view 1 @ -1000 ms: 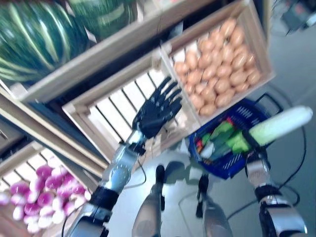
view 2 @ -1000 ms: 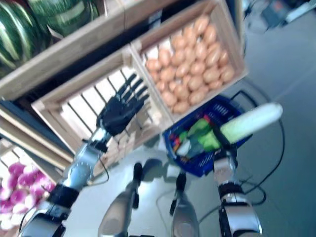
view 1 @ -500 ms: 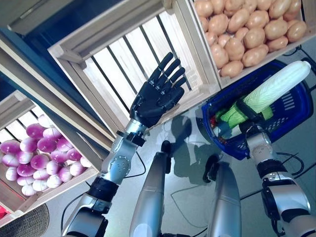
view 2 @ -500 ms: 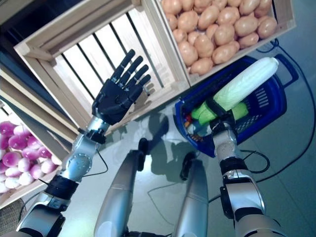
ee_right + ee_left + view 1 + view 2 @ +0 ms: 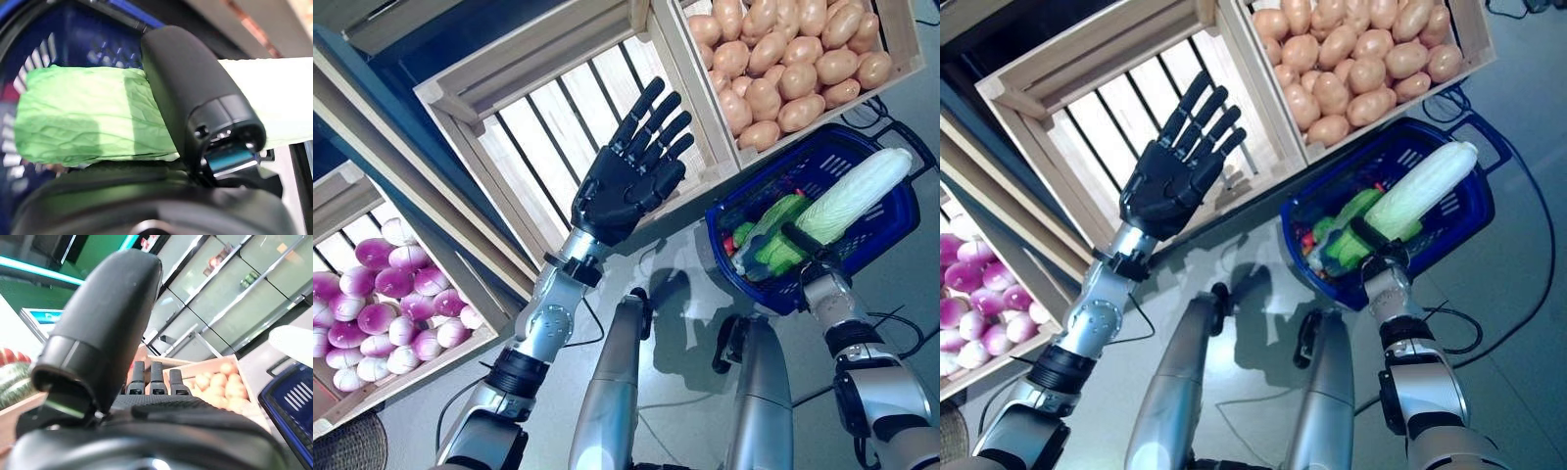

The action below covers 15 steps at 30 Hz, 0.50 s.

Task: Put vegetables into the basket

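Observation:
My right hand (image 5: 800, 247) is shut on a long Chinese cabbage (image 5: 847, 201), green at one end and pale white at the other. It holds the cabbage over the blue plastic basket (image 5: 891, 230) on the floor. In the right wrist view the thumb (image 5: 195, 98) wraps across the cabbage (image 5: 83, 117). The basket holds green vegetables (image 5: 1337, 220) and a small red one. My left hand (image 5: 626, 176) is open, fingers straight, raised in front of an empty slatted wooden crate (image 5: 548, 117).
A wooden stand fills the upper part of the eye views. A crate of potatoes (image 5: 783, 59) sits just behind the basket. A lower crate of purple and white round vegetables (image 5: 382, 304) is at the left. Grey floor lies around the basket.
The camera has shifted. My right hand has lowered the cabbage closer to the basket. My left hand stays open in front of the empty crate.

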Motion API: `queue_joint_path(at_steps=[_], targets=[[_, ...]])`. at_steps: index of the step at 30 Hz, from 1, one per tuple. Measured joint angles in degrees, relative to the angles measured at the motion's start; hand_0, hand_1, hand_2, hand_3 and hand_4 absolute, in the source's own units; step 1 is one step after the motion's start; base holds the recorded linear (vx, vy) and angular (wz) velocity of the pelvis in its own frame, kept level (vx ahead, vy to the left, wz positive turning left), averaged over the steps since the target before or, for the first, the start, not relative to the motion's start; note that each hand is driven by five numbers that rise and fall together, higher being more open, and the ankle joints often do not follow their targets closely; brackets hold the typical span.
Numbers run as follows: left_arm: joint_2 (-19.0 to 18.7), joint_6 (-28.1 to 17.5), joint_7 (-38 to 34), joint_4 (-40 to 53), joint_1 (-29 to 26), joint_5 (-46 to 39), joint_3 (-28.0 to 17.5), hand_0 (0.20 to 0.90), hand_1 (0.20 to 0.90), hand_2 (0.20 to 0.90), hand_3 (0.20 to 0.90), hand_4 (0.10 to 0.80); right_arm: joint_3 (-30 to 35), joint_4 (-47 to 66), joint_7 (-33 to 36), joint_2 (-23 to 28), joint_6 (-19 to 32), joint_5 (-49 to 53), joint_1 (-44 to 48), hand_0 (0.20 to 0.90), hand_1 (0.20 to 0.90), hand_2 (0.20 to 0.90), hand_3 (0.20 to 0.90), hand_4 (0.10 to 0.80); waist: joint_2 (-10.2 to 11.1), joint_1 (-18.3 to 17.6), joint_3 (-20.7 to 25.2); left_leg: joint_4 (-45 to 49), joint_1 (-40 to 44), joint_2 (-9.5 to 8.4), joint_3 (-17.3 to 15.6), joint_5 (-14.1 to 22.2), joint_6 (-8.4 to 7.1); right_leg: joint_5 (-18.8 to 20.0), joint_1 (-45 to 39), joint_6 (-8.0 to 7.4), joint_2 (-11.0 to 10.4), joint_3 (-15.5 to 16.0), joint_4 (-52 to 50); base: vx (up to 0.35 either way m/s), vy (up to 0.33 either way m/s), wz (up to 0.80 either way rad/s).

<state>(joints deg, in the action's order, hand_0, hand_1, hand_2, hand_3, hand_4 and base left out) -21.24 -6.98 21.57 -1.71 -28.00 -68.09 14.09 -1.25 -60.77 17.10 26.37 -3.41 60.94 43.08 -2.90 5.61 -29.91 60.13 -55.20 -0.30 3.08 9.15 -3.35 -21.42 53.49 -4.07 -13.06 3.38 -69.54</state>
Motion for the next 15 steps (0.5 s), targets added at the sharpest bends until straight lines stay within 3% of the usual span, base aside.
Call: queue_joint_path(at_steps=[5, 6, 7, 8, 12, 13, 14, 15], targets=[[-0.2, 0.3, 0.0, 0.9, -0.6, -0.3, 0.0, 0.900, 0.900, 0.900, 0.900, 0.800, -2.0, -2.3, 0.5, 1.1, -5.4, -2.6, 0.3, 0.302, 0.302, 0.302, 0.302, 0.402, 0.0, 0.0, 0.0, 0.2, -1.9, 0.02, 0.1, 0.0, 0.00, 0.0, 1.9, 0.06, 0.0, 0.0, -0.5, 0.020, 0.004, 0.05], [-0.2, 0.4, 0.0, 0.9, -0.7, -0.3, 0.0, 0.900, 0.900, 0.900, 0.900, 0.800, -2.1, -2.3, 0.5, 1.2, -5.7, -3.2, 0.4, 0.434, 0.434, 0.434, 0.434, 0.489, 0.0, 0.0, 0.0, 0.3, -2.3, 0.00, 0.1, 0.0, 0.00, 0.0, 2.2, 0.07, -0.1, 0.0, -0.6, 0.008, 0.008, 0.07], [-0.2, 0.4, 0.0, 0.9, -0.7, -0.3, 0.0, 0.900, 0.900, 0.900, 0.900, 0.800, -2.7, -2.4, 0.8, 1.4, -6.1, -4.4, 0.7, 0.745, 0.745, 0.745, 0.745, 0.696, 0.0, 0.0, 0.0, 0.6, -2.9, -0.14, 0.2, 0.0, 0.01, 0.0, 2.8, 0.08, -0.2, 0.0, -1.0, 0.000, 0.000, 0.00], [-0.2, 0.4, 0.0, 0.9, -0.7, -0.3, 0.1, 0.900, 0.900, 0.900, 0.900, 0.800, -3.7, -2.6, 1.2, 1.8, -6.4, -4.5, 1.4, 0.900, 0.900, 0.900, 0.900, 0.800, 0.0, 0.0, 0.0, 1.1, -3.4, -0.26, 0.4, 0.0, 0.01, 0.0, 3.2, 0.08, -0.2, 0.0, -1.3, 0.000, 0.000, 0.00], [-0.3, 0.5, 0.0, 0.8, -1.6, -0.3, 0.1, 0.900, 0.900, 0.900, 0.900, 0.800, -4.0, -5.3, 3.6, 2.9, -6.9, -4.7, 4.8, 0.900, 0.900, 0.900, 0.900, 0.800, 0.0, 0.0, 0.0, 2.1, -4.7, -1.30, 1.0, 0.1, 0.19, 0.0, 4.4, 0.09, -0.2, -0.4, -1.6, 0.025, 0.020, 0.08], [-0.3, 0.5, 0.0, 0.9, -1.6, -0.3, 0.1, 0.900, 0.900, 0.900, 0.900, 0.800, -4.1, -5.2, 4.0, 3.1, -7.2, -5.2, 5.5, 0.900, 0.900, 0.900, 0.900, 0.800, -0.1, 0.2, 0.0, 6.2, -4.7, -1.72, 0.8, 1.9, 1.38, 0.0, 4.8, 0.06, -0.4, -0.6, -2.7, 0.006, 0.027, -0.15], [-0.3, 0.5, 0.0, 0.9, -1.9, -0.3, 0.1, 0.900, 0.900, 0.900, 0.900, 0.800, -4.5, -5.2, 4.1, 3.1, -7.4, -6.7, 6.2, 0.900, 0.900, 0.900, 0.900, 0.800, -0.1, 0.2, 0.0, 7.0, -5.3, -1.67, 1.0, 3.2, 0.56, 0.1, 5.5, -0.04, -0.2, -0.8, -3.2, -0.011, 0.031, -0.18], [-0.1, 0.5, 0.1, 0.9, -2.2, -0.3, 0.3, 0.900, 0.900, 0.900, 0.900, 0.800, -4.8, -5.2, 4.2, 3.3, -7.4, -7.3, 6.8, 0.900, 0.900, 0.900, 0.900, 0.800, -0.1, 0.3, 0.0, 6.9, -6.0, -1.66, 0.9, 3.3, 0.72, 0.0, 6.1, 0.19, 0.3, -0.8, -4.0, -0.011, 0.037, -0.02]])
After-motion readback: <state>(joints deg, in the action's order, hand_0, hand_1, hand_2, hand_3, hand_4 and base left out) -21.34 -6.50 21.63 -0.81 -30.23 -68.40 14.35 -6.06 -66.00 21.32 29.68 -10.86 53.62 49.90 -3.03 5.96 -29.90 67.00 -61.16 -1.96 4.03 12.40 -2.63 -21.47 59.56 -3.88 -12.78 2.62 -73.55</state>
